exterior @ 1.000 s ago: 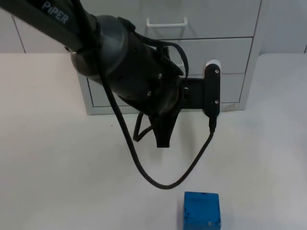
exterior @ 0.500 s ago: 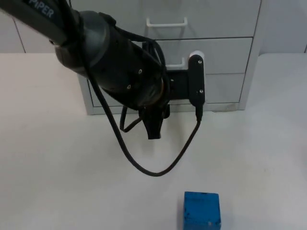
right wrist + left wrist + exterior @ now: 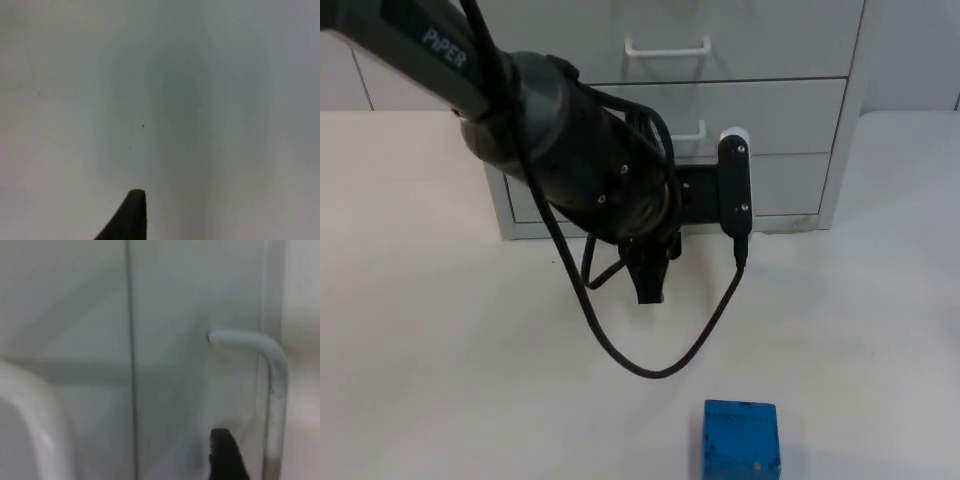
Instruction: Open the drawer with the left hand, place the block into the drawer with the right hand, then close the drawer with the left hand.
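— Left claw (image 3: 650,285): where is it?
— Centre of the top view, low before the drawer (image 3: 720,115) front; fingers apart or together, I cannot tell.
— And the block (image 3: 741,440)?
— Blue, on the white worktop (image 3: 440,350), bottom edge right of centre, well apart from it.

Soft, even light falls from above, with no harsh glare. In the top view the tabletop (image 3: 440,350) is bright and slightly warm, and the left arm (image 3: 570,160) casts only a faint, diffuse shadow beneath it; the blue block (image 3: 741,440) looks crisp. The left wrist view is hazy and out of focus, the drawer handle (image 3: 265,370) smeared at its edges. The right wrist view is dim, grey and featureless apart from a blurred dark fingertip (image 3: 131,215).
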Robot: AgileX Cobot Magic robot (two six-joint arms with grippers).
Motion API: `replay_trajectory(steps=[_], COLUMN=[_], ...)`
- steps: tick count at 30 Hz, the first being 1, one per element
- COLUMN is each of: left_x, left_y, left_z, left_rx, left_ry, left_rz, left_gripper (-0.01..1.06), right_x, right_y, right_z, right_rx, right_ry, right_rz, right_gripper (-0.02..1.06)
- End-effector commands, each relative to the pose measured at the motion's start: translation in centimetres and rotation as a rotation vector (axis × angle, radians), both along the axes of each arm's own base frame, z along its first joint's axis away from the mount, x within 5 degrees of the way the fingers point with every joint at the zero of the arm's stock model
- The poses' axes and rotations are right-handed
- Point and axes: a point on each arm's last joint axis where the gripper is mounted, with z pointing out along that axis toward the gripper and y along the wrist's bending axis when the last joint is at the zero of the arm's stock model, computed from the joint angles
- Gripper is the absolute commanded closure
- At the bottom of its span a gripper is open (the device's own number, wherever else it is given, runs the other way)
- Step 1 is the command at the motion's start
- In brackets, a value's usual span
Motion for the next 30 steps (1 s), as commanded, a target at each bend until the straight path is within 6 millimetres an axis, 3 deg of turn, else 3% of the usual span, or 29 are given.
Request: replay_trajectory(steps=[1, 4, 6, 15, 23, 30], left_x=[0.1, 0.0, -0.2, -1.8, -5.3, -8.0], left_y=[-0.2, -0.1, -0.1, -0.9, -2.9, -4.0], left_z=[-0.6, -1.2, -1.4, -1.2, 1.6, 2.7], left_rx=[-0.004, 0.005, 0.008, 0.042, 0.063, 0.133], left_ry=[0.009, 0.020, 0.030, 0.078, 0.236, 0.359], left_rz=[-0.001, -0.001, -0.008, 0.005, 0.018, -0.062], left_gripper=[0.67, 0.99, 1.05, 1.05, 1.05, 1.05], right_x=[0.1, 0.1, 0.1, 0.1, 0.1, 0.1], right_y=[0.0, 0.0, 0.0, 0.0, 0.0, 0.0], right_z=[0.0, 0.0, 0.0, 0.0, 0.0, 0.0], right_rx=[0.009, 0.009, 0.009, 0.009, 0.009, 0.008], right_ry=[-0.006, -0.006, -0.006, -0.007, -0.009, -0.011], right_rz=[-0.009, -0.009, -0.009, -0.008, -0.008, -0.007], right_gripper=[0.02, 0.02, 0.02, 0.02, 0.02, 0.02])
